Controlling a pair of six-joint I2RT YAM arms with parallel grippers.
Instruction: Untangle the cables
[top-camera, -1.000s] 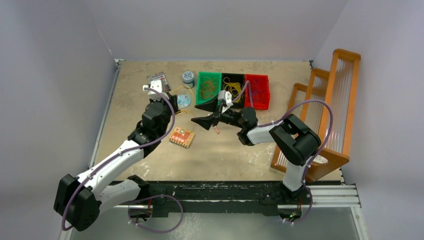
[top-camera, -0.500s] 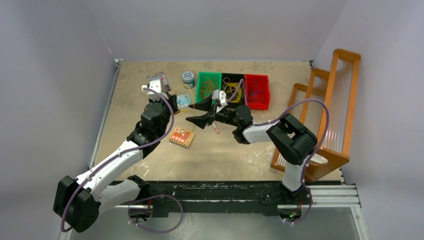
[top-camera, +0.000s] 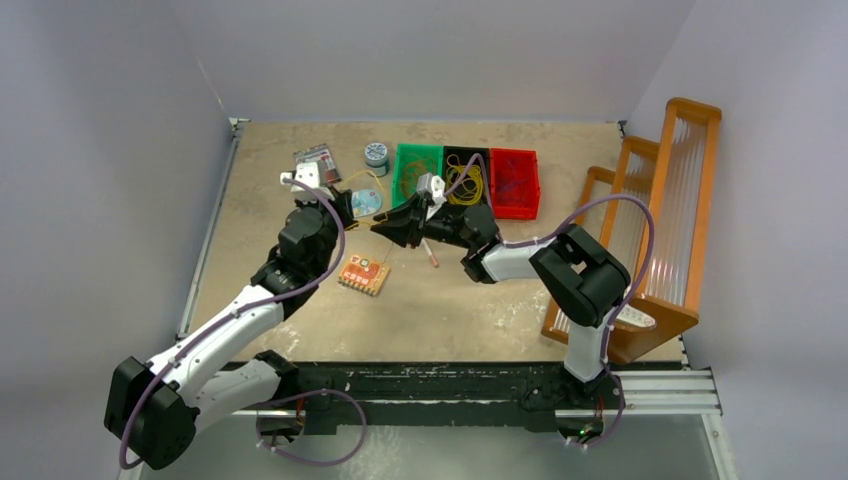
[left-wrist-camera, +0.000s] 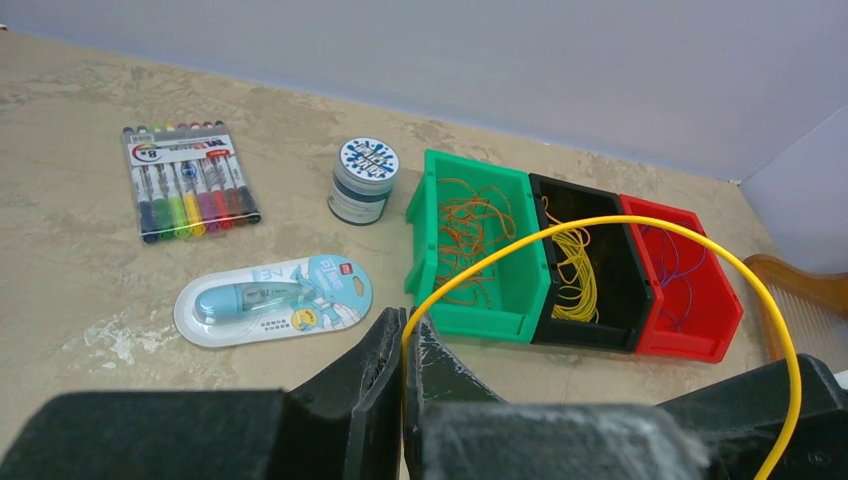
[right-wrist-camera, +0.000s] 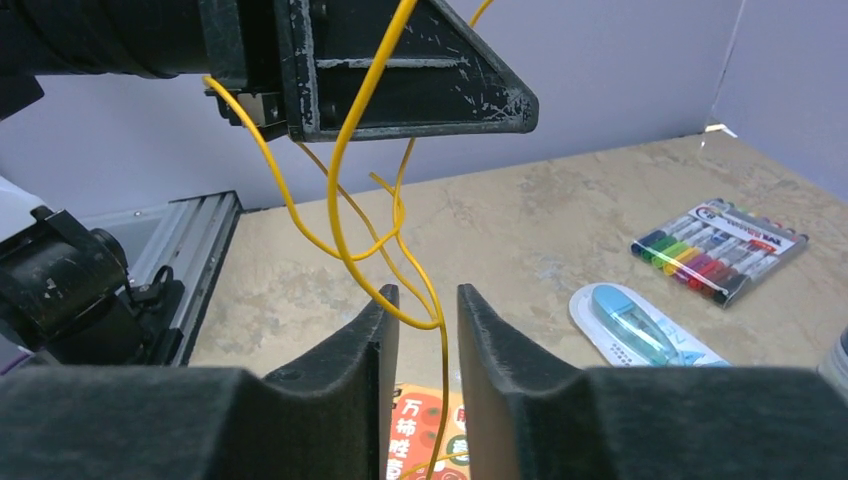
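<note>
The right end effector (right-wrist-camera: 427, 292) has slid leftward along the front of the green bin (top-camera: 417, 172) toward the left end effector (left-wrist-camera: 404, 345), and its fingers have drawn in from a wide spread to a narrow gap. The left arm has crept slightly away from the bin.

The left end effector hangs above the surface (top-camera: 460, 300) in front of the green bin's left corner, clenched on a yellow cable (left-wrist-camera: 600, 218). From that pinch the cable rises in a tall arc and drops toward the right arm. In the right wrist view, several yellow strands hang from the left end effector, cross one another, and one loop passes through the gap between the right fingers. Those fingers stand slightly apart, so the right end effector is released, not squeezing the strand.

The green bin holds orange-red cables (left-wrist-camera: 468, 225). The black bin (left-wrist-camera: 610, 300) touches its right side and holds yellow coils (left-wrist-camera: 575, 270); the red bin (left-wrist-camera: 700, 335), next beyond, holds purple-blue cables (left-wrist-camera: 670, 265). A small lidded jar (left-wrist-camera: 363, 180) stands just left of the green bin, a pack of coloured markers (left-wrist-camera: 188, 180) lies farther left, and a blister-packed correction tape (left-wrist-camera: 272, 300) lies in front of the jar. An orange printed packet (top-camera: 364, 274) rests on the surface well in front of the green bin, beneath the two end effectors
</note>
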